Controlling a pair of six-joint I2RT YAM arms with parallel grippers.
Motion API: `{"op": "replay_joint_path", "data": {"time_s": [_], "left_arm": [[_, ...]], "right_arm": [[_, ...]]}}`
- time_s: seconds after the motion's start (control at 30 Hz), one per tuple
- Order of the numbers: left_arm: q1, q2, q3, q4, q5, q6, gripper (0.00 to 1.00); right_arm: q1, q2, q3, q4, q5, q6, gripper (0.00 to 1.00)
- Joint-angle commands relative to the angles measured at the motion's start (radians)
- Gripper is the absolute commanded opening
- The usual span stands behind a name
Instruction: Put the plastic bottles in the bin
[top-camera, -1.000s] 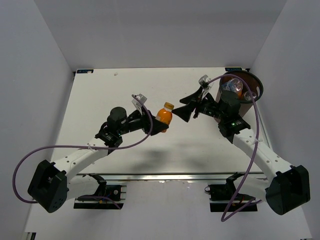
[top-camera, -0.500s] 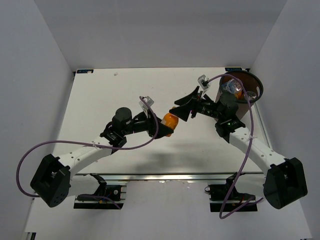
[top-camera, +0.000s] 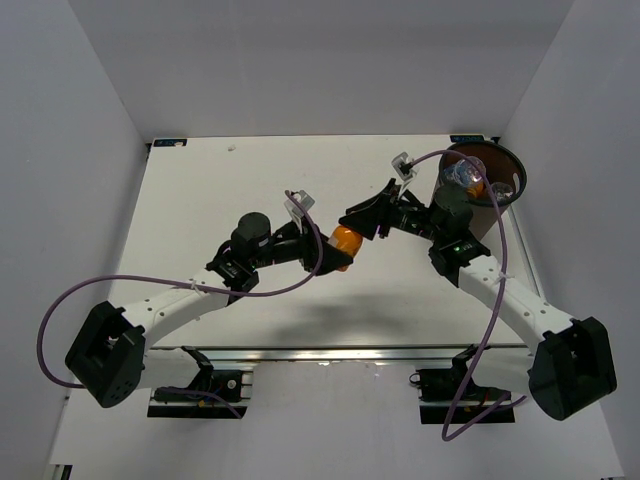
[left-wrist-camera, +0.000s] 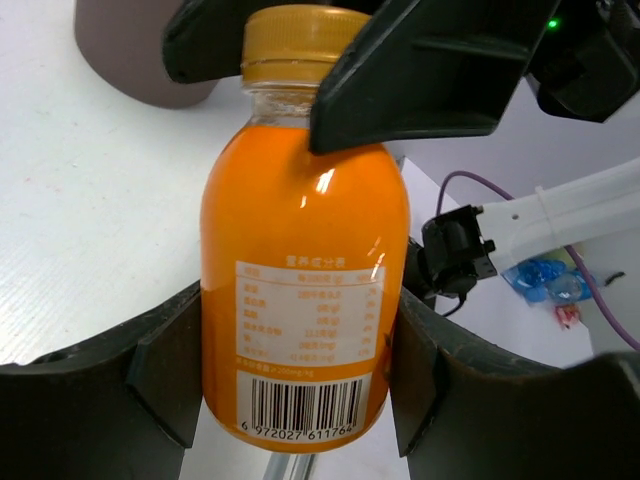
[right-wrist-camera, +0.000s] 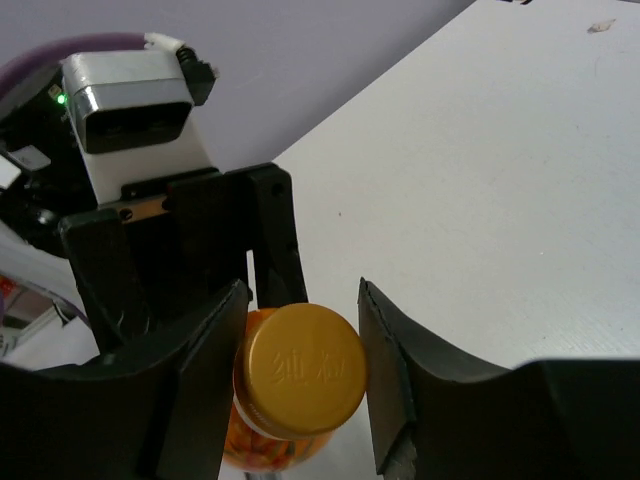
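Orange bottle (left-wrist-camera: 300, 290) upright, label & barcode facing cam. Left gripper (left-wrist-camera: 300, 345) clamps its lower body, one finger each side. Right gripper (left-wrist-camera: 300, 55) is closed on the neck at top. Brown bin (left-wrist-camera: 130, 60) behind, top-left, on white table (left-wrist-camera: 80, 220).

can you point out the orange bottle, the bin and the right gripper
orange bottle (left-wrist-camera: 305, 210): left wrist view, on its orange body above the label
bin (top-camera: 497, 158): top view, on its bare inner wall
right gripper (right-wrist-camera: 300, 297): right wrist view, midway between its fingertips
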Motion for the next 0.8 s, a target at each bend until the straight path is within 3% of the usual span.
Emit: {"op": "replay_joint_path", "data": {"time_s": [0.0,0.13,0.17,0.23,0.27,0.47,0.77], "left_arm": [[-0.003,-0.017,0.046,0.049,-0.008,-0.012,0.00],[-0.003,0.006,0.066,0.012,-0.020,-0.003,0.00],[-0.003,0.012,0.069,0.011,-0.019,-0.004,0.10],[-0.005,0.022,0.078,0.005,-0.016,-0.004,0.52],[-0.005,0.023,0.078,-0.009,-0.020,0.000,0.98],[-0.003,0.001,0.115,-0.168,-0.117,0.069,0.98],[-0.005,-0.042,0.094,-0.284,-0.292,0.099,0.98]], "right_arm": [[-0.002,-0.032,0.013,-0.002,0.032,-0.027,0.30],[-0.002,-0.044,0.005,0.015,0.052,-0.021,0.00],[-0.002,-0.048,0.005,0.017,0.073,-0.020,0.00],[-0.002,-0.058,0.017,0.009,0.102,-0.040,0.00],[-0.004,-0.061,0.023,-0.021,0.141,-0.050,0.00],[-0.027,-0.087,0.121,-0.170,0.350,-0.197,0.00],[-0.202,-0.034,0.416,-0.263,0.480,-0.336,0.00]]}}
